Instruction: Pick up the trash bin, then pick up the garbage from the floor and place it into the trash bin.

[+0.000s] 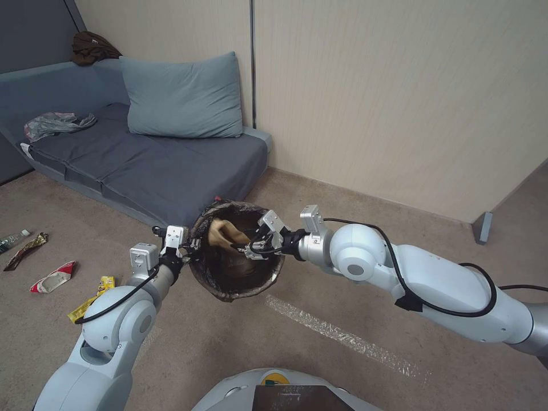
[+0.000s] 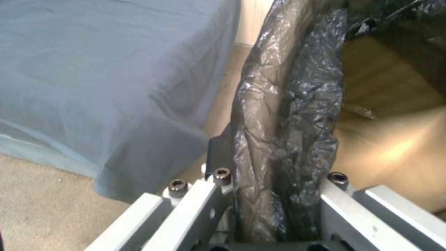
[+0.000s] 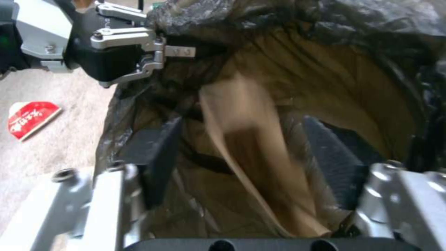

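Note:
The trash bin (image 1: 233,295) with its dark liner hangs above the floor in front of the sofa. My left gripper (image 1: 191,248) is shut on its near-left rim; the left wrist view shows the crumpled liner (image 2: 288,104) pinched between the fingers (image 2: 334,198). My right gripper (image 1: 249,246) is open over the bin's mouth. A tan paper bag (image 3: 246,139), blurred, lies between its spread pads (image 3: 325,153) inside the bin (image 3: 371,87). More garbage lies on the floor to the left: a red-and-white snack bag (image 1: 54,278), a yellow wrapper (image 1: 91,299), a clear bottle (image 1: 12,238).
A grey sofa (image 1: 160,165) with a blue pillow (image 1: 182,97) and a plastic bag (image 1: 54,123) stands right behind the bin. A beige wall (image 1: 399,103) runs along the right. A strip of clear tape (image 1: 342,337) crosses the carpet near my base.

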